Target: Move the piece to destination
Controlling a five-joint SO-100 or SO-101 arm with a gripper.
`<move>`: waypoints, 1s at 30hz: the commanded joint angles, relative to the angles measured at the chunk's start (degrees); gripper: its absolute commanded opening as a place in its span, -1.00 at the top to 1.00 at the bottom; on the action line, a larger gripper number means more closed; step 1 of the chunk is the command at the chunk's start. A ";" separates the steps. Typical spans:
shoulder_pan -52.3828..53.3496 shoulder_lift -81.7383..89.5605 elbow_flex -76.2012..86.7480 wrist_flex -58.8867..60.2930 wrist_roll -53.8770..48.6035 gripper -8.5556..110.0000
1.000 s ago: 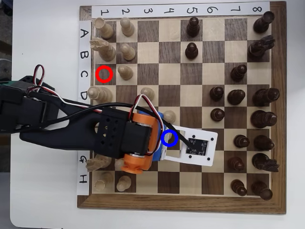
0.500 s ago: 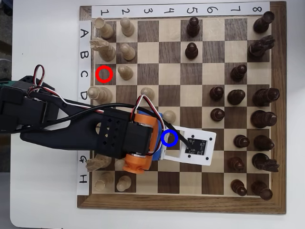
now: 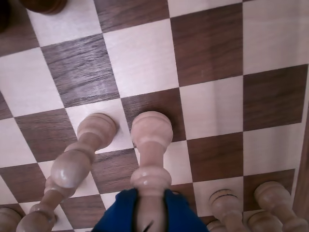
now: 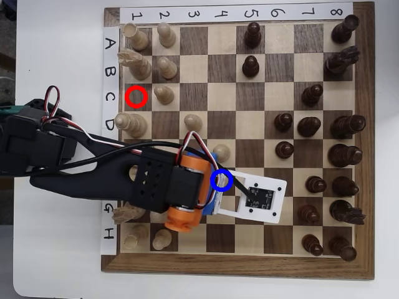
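Since half a second ago, my arm [image 4: 112,168] has swung a little toward the bottom of the overhead view: the orange motor [image 4: 186,212] now sits lower, and the white camera plate [image 4: 259,199] has tilted and dropped with it, while every piece on the board [image 4: 240,143] stands where it stood. From above I cannot see the gripper's tips, since the wrist covers them, but the blue circle [image 4: 222,180] marking the destination sits right at the front edge of that wrist, between the motor and the plate. In the wrist view the piece [image 3: 150,145] is clamped in the gripper [image 3: 149,215]: a blue finger [image 3: 118,215] presses on either side of its pale stem at the bottom edge of the frame. Its round base points away from the camera and lies over a dark square, overlapping the pale square nearer the camera; I cannot tell whether the base touches the wood or hangs just above it. Just to its left in that view stands a pale pawn [image 3: 79,157], close beside but not touching, and it shows from above as the pale pawn [image 4: 222,152] just above the blue circle. More pale pieces crowd the lower right corner of the wrist view. The red circle [image 4: 136,96] lies well apart on row C, with nothing standing inside it.
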 commanded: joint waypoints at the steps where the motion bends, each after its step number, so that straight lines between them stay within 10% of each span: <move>1: 1.67 0.53 -1.14 -1.93 0.18 0.86; 30: 0.00 -1.67 -1.23 -4.39 0.44 0.81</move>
